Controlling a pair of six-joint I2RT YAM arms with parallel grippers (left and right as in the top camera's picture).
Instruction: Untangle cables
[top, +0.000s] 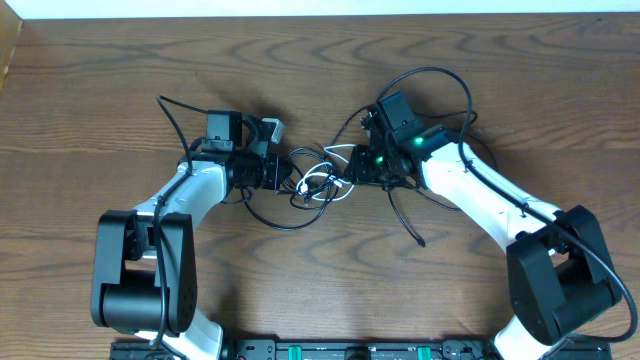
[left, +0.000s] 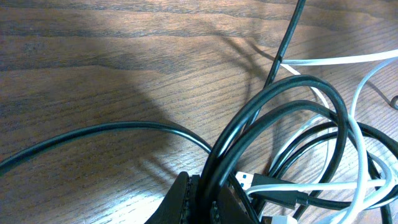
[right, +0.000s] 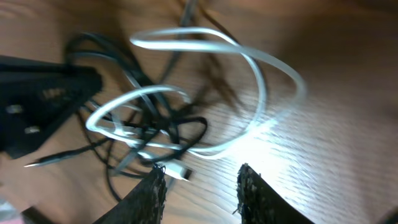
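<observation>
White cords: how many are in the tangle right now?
1. The white cord loops through the black cables in the central tangle; another could be hidden underneath.

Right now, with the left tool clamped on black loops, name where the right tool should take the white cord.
Take the white cord at its wide free arc, clear of the black cables in the knot. Probably come from above, right tool astride the strand; nearer the knot it weaves among black cords.
</observation>
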